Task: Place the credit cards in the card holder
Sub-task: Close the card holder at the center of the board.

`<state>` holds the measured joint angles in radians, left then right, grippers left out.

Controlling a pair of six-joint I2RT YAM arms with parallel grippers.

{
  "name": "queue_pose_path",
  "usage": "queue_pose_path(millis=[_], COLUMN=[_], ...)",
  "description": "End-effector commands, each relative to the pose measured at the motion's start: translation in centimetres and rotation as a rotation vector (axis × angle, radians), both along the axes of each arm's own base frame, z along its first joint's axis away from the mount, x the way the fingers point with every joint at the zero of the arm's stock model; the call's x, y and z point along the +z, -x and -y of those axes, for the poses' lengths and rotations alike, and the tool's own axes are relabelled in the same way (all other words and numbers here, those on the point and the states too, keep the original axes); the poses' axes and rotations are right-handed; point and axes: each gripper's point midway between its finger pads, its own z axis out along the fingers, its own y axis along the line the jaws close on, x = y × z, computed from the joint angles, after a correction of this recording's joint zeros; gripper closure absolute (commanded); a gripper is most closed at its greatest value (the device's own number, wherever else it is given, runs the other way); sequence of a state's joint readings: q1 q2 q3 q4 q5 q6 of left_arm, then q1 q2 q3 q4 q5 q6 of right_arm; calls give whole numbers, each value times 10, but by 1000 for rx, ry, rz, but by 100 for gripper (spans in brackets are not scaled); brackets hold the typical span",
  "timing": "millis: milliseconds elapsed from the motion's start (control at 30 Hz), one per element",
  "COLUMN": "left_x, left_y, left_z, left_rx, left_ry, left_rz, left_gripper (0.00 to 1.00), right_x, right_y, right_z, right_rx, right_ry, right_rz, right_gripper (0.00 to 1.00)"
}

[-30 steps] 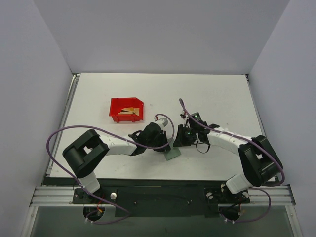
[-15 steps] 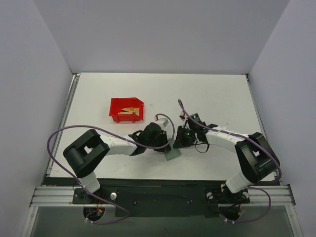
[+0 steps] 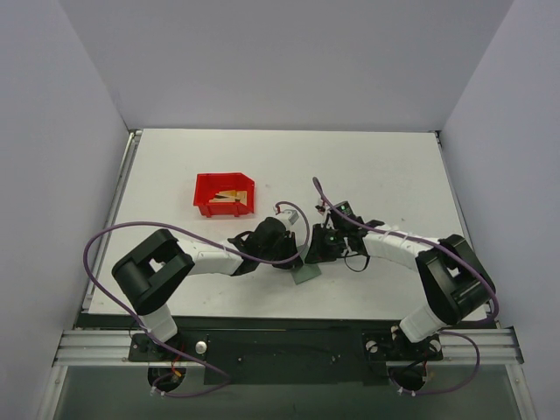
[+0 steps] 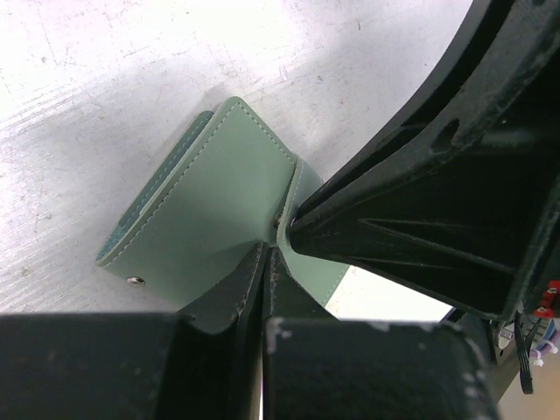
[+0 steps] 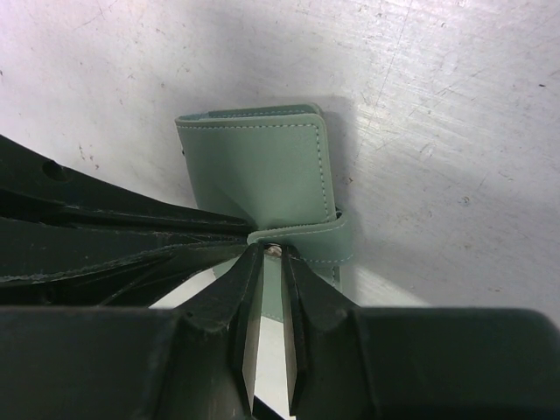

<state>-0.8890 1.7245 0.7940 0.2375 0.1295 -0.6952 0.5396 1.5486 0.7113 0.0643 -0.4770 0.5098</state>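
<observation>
Top view: one red plastic bin (image 3: 224,194) sits left of centre on the white tabletop (image 3: 376,166). Gold-tan credit cards (image 3: 231,196) lie inside it, at least two; exact count unclear. One small flat grey-green folding card holder (image 3: 306,274) lies near the front edge, well apart from the bin. Left pincer (image 3: 296,261) and right pincer (image 3: 311,259) meet on it.

Left wrist: left pincer fingers together, pressed on the card holder's face beside the snap tab, likely to pin it down.

Right wrist: right pincer slightly open at the snap tab (image 5: 302,238), probably to pull the flap open. No card visible in the holder.
</observation>
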Motion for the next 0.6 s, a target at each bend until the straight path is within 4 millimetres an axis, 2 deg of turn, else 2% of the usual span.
queue_pose_path(millis=[0, 300, 567], left_x=[-14, -14, -14], left_y=[6, 7, 6], left_z=[-3, -4, -3], left_rx=[-15, -18, -20], left_ry=[-42, -43, -41], left_rz=[-31, -30, -30], left_gripper=[100, 100, 100], right_x=[7, -1, -10], right_y=[-4, -9, -4], right_z=[-11, -6, -3], right_rx=[43, 19, 51], right_ry=[-10, 75, 215], right_rz=[26, 21, -34], right_gripper=[90, 92, 93])
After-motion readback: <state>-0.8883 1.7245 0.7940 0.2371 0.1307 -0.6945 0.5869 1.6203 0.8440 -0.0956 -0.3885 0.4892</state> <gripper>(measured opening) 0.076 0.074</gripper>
